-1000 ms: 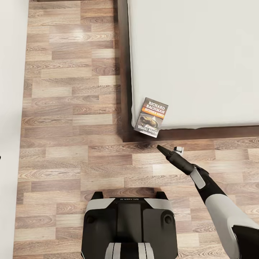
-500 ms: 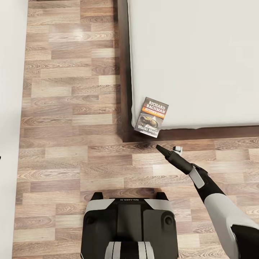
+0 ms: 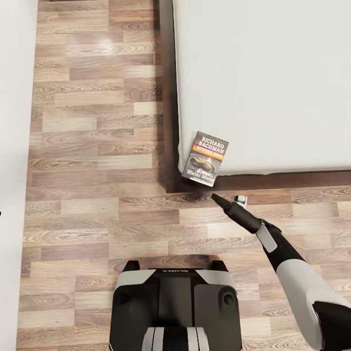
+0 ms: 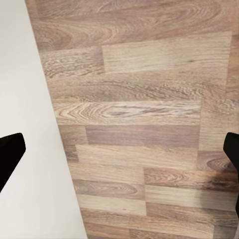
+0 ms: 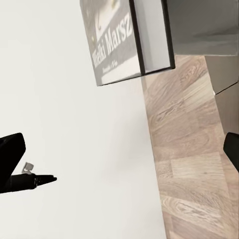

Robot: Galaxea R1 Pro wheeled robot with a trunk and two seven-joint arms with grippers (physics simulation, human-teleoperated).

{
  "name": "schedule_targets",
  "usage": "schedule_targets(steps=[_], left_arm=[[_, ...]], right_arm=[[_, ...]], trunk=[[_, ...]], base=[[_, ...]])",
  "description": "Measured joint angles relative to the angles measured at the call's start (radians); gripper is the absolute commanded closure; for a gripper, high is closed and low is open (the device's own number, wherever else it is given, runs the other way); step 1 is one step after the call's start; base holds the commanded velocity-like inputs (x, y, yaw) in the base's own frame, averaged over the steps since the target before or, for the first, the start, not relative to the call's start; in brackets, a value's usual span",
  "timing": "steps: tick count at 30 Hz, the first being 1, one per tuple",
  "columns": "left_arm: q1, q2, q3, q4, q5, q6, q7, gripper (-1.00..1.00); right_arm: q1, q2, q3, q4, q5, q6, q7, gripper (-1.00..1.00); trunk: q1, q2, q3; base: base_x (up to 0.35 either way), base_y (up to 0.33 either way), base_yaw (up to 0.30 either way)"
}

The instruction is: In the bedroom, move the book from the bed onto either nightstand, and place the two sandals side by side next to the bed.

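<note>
My right gripper (image 3: 215, 198) hovers near the book (image 3: 205, 158) overhanging the bed's (image 3: 273, 73) corner. Its fingers are spread wide, holding nothing. My left gripper (image 4: 119, 149) is likewise wide open above the floor (image 3: 97, 146).

The robot's base (image 3: 175, 307) was glossy black with light grey panels; its right arm (image 3: 292, 273) was grey-white with black joints.
</note>
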Motion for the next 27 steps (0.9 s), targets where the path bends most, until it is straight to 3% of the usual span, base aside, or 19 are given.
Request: schedule_targets(steps=[5,24,27], left_arm=[[0.0,0.0,0.0,0.0,0.0,0.0,0.0,-1.0],[0.0,0.0,-0.001,0.0,0.0,0.0,0.001,-1.0],[0.0,0.0,-0.001,0.0,0.0,0.0,0.001,-1.0]], right_arm=[[-0.005,-0.001,0.0,0.0,0.0,0.001,0.0,-1.0],[-0.024,-0.003,0.014,0.0,0.001,0.002,0.0,-1.0],[-0.026,-0.003,0.021,0.0,0.001,0.002,0.0,-1.0]], trunk=[[0.019,-0.035,-0.016],[0.019,-0.035,-0.016],[0.031,-0.056,-0.025]], base=[[0.0,0.0,0.0],[0.0,0.0,0.0],[0.0,0.0,0.0]])
